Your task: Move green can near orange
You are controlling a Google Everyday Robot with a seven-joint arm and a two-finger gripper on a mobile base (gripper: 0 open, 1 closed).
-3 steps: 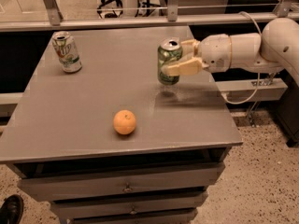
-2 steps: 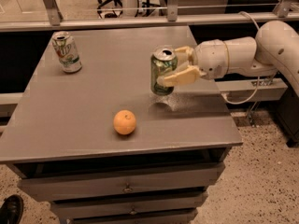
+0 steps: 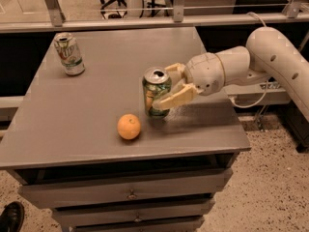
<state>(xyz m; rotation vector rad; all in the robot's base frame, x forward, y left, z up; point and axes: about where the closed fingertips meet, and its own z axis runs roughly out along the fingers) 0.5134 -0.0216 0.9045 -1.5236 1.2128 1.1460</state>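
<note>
The green can (image 3: 155, 93), dark green with a silver top, is held upright just above the middle right of the grey table (image 3: 87, 105). My gripper (image 3: 166, 88) reaches in from the right and is shut on the can, one finger in front of it and one behind. The orange (image 3: 129, 126) lies on the table just to the can's front left, a small gap apart from it.
A white-and-silver can (image 3: 69, 54) stands at the table's back left. The table has drawers below its front edge (image 3: 130, 193). A rail with posts runs behind the table. A dark shoe (image 3: 10, 217) shows on the floor at the lower left.
My gripper has carried the green can to the left and toward the front edge, closer to the orange. The orange and the white can have not moved.
</note>
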